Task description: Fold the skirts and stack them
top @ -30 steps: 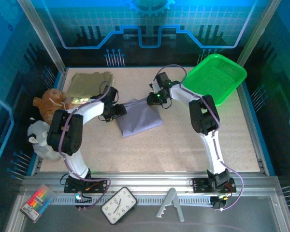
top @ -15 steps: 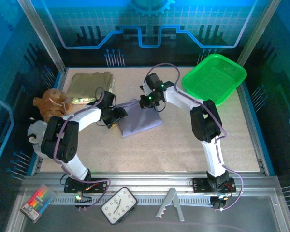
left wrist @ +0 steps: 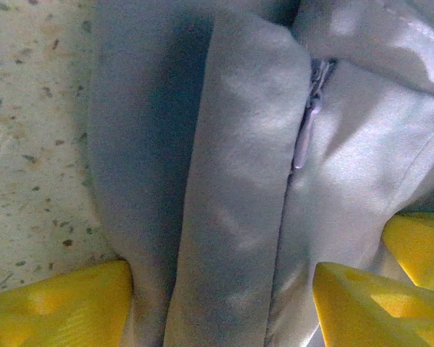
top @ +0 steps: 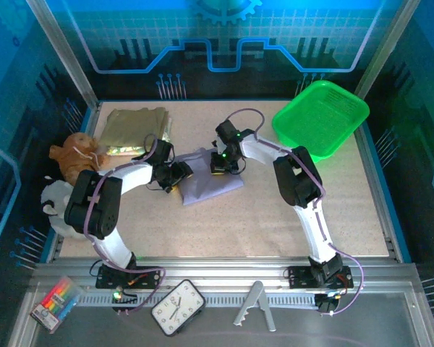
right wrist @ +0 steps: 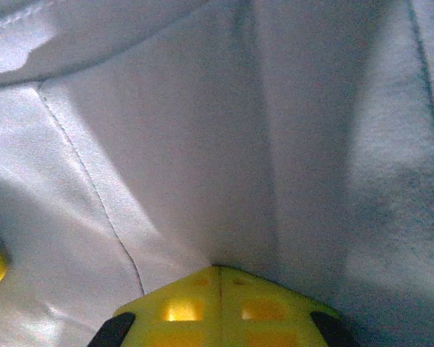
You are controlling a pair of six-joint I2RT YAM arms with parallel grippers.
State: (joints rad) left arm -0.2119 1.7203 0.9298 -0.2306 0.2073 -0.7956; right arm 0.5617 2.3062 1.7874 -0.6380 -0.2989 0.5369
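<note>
top external view: two arms meet over the lavender-grey skirt (top: pixel 211 182), which lies on the table (top: pixel 275 217) well left of the green basket (top: pixel 325 108) and a little nearer the arms.
step in hand: by the look of it, folding the lavender-grey skirt, the last of three; it is partly doubled over and not yet stacked.
pile: the olive-khaki skirt (top: pixel 134 124) sits folded far left of the green basket, on top of the floral skirt (top: pixel 119 150), of which a sliver shows.
right gripper (top: pixel 220 165): on the skirt's middle. the right wrist view (right wrist: pixel 217 282) shows it closed tight, cloth creasing into the tips, seemingly pinched.
left gripper (top: pixel 179 173): on the skirt's side farthest from the green basket. the left wrist view (left wrist: pixel 220 278) shows the jaws wide apart, straddling a folded ridge beside the zip (left wrist: pixel 304 137), gripping nothing.
next move calls for: likely closing the left jaws on that ridge, then an even two-handed lift so the fold holds on the way to the pile.
count: one table, one green basket, three skirts, two plush toys (brown (top: pixel 74 155), pale grey (top: pixel 54 202)) beyond the pile from the green basket, two grippers.
</note>
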